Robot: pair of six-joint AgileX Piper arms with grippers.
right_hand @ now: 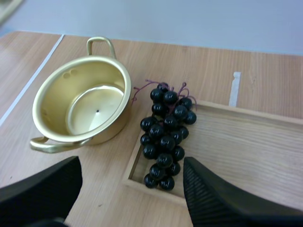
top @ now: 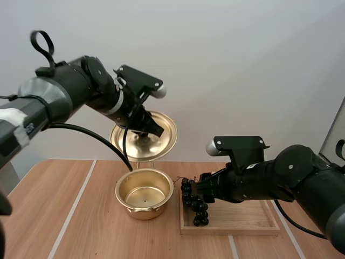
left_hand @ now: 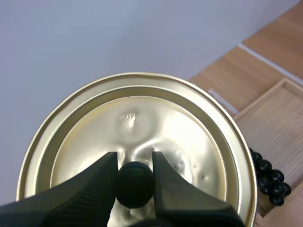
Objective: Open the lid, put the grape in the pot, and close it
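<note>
Lid (left_hand: pixel 142 113) hung tilted above and behind open pot (top: pixel 144 209), its knob (left_hand: pixel 135 182) pinched in left tool (left_hand: pixel 134 160). The right tool (right_hand: pixel 130 172) gaped wide just short of grape bunch (right_hand: pixel 165 135) on wooden tray's (right_hand: pixel 246 151) left end, beside pot. Best: advance centred, pinch mid-cluster, lift clear. Right wrist view confirmed pot empty; left wrist view, the knob grip.

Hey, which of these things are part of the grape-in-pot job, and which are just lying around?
Job: lid, gripped by its knob in the left gripper; open pot; bunch of grapes, with the right gripper open near it.
Lying about: wooden tray under the grapes; table.
</note>
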